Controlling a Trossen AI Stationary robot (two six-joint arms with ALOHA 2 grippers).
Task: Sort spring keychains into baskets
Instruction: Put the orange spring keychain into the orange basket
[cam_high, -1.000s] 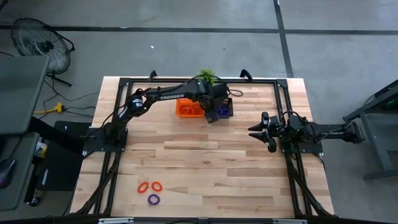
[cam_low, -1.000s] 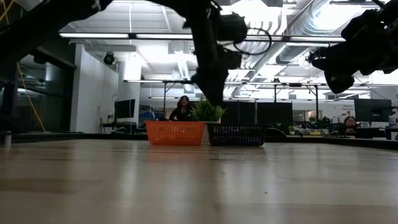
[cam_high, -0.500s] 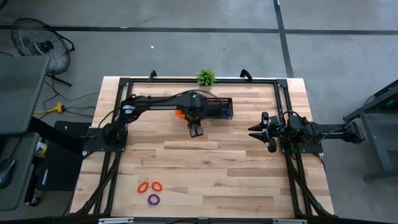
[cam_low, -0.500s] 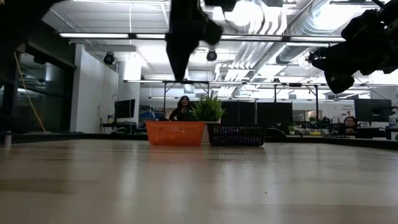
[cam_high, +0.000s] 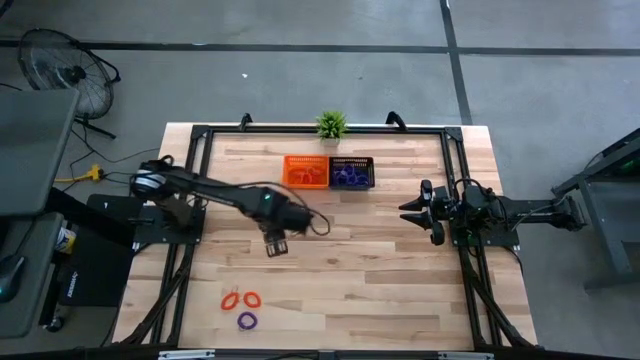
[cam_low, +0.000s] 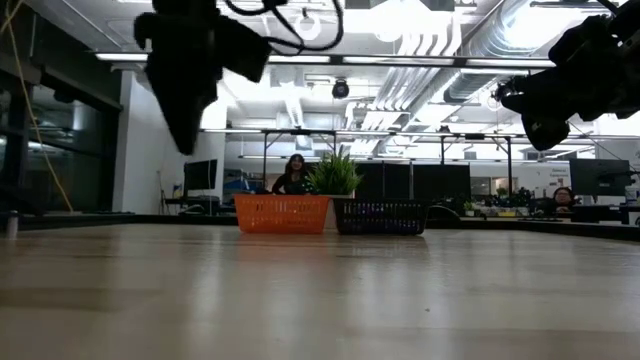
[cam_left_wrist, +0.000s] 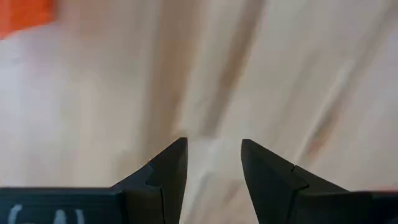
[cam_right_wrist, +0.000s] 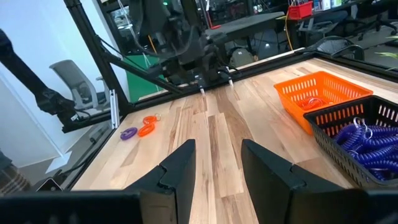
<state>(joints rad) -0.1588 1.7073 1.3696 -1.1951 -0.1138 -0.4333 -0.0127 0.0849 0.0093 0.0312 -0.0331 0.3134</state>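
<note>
Two orange-red spring keychains and a purple one lie flat on the table near its front left; the right wrist view shows them too. At the far edge stand the orange basket and the black basket, side by side. The black basket holds purple keychains, and the orange basket holds an orange one. My left gripper hangs open and empty above the table's middle left, pointing down. My right gripper waits at the right, open and empty.
A small green potted plant stands behind the baskets at the far edge. The black frame rails run along the table's sides. Bare wood lies between my left gripper and the loose keychains.
My left gripper has swung away from above the baskets at the far edge, toward the table's near left, and now hangs over bare wood closer to the loose keychains. It has stayed pointing down and carries nothing.
</note>
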